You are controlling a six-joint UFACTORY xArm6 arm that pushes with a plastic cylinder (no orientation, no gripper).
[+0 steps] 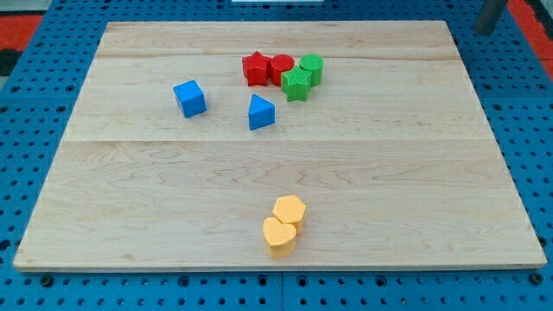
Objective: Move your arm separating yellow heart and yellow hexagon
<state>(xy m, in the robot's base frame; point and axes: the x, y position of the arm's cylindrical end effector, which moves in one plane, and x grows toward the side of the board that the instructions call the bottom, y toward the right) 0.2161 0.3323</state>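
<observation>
Well — yellow heart (279, 237) touching yellow hexagon (289, 210) — tool off the board.

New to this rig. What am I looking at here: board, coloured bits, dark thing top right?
One camera looks down at an angle on a wooden board lying on a blue pegboard base. The dark thing at the view's top right is the rod of a robot arm; it has no gripper and only pushes blocks. My tip sits off the board, far from every block, holding nothing. Near the view's bottom the yellow heart and yellow hexagon touch; the job is to separate them. Near the top, a red star, a red cylinder, a green star and a green cylinder cluster together. A blue cube and a blue triangle lie apart, the cube left of them, the triangle in front of them.
</observation>
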